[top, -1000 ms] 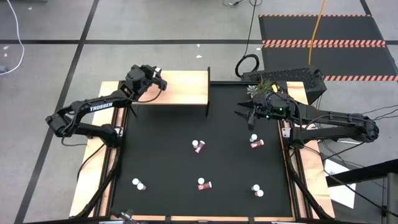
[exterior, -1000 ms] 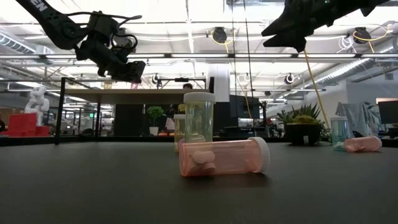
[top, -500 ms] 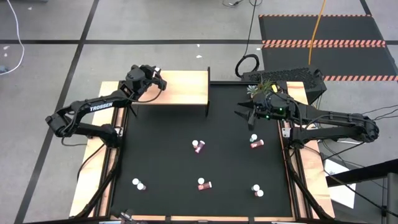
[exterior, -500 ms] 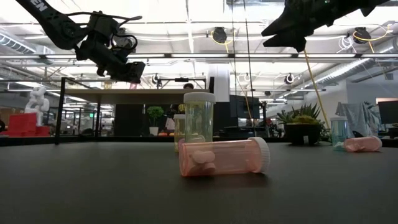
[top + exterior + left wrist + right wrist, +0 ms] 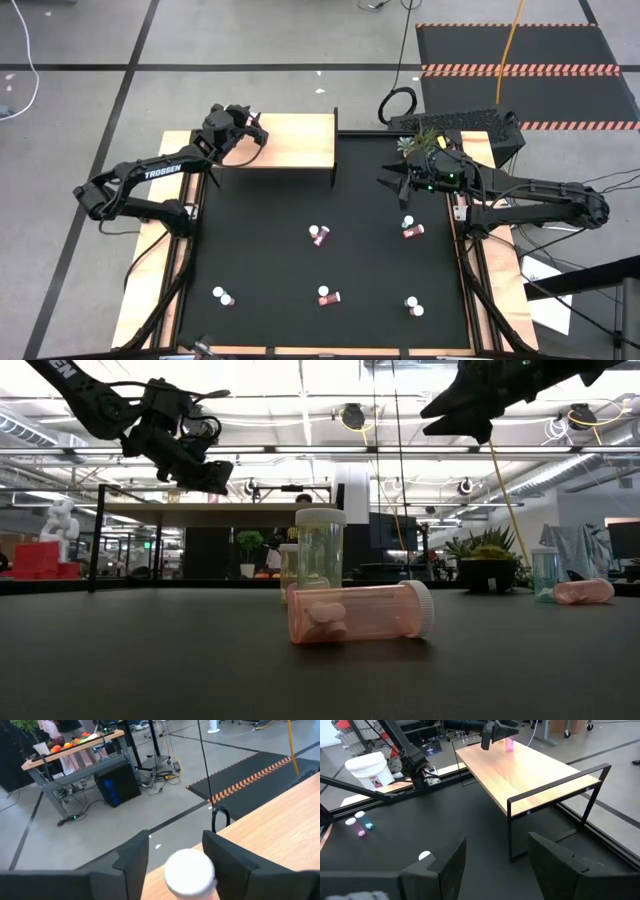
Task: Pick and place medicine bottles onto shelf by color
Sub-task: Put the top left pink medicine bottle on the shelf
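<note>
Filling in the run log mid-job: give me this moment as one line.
left gripper: over shelf, fingers around a pink bottle | right gripper: open, empty, above table | loose bottles on table: ten

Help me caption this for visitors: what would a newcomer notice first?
The left gripper hovers over the wooden shelf at the table's far edge, its fingers around a pink medicine bottle with a white cap. On the black mat in front, loose bottles lie scattered, two pink bottles on their sides. The right gripper hangs open above the mat's right side.

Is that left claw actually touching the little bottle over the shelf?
Cannot tell. In the left wrist view the bottle sits between the left gripper's fingers, but contact isn't plain.
</note>
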You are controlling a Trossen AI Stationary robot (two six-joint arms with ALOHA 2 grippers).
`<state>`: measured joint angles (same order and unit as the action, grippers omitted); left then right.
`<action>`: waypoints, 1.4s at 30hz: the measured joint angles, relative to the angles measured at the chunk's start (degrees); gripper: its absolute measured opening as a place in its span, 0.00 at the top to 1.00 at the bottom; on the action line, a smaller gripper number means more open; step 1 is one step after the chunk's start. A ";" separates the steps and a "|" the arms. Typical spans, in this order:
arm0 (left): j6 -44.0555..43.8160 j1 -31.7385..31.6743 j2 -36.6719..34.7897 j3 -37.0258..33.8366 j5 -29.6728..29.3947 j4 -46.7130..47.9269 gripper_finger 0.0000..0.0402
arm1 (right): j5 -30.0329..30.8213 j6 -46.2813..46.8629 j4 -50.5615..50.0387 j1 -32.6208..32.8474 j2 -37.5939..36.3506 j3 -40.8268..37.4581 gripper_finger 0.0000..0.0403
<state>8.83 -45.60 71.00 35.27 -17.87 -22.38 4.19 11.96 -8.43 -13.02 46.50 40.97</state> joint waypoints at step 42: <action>-12.21 15.92 -5.55 4.35 -0.17 29.58 0.83 | 0.46 9.96 11.65 -0.57 0.00 -0.04 0.50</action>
<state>-3.39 -29.68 65.45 39.62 -18.04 7.20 4.64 21.92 3.22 -13.58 46.50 40.93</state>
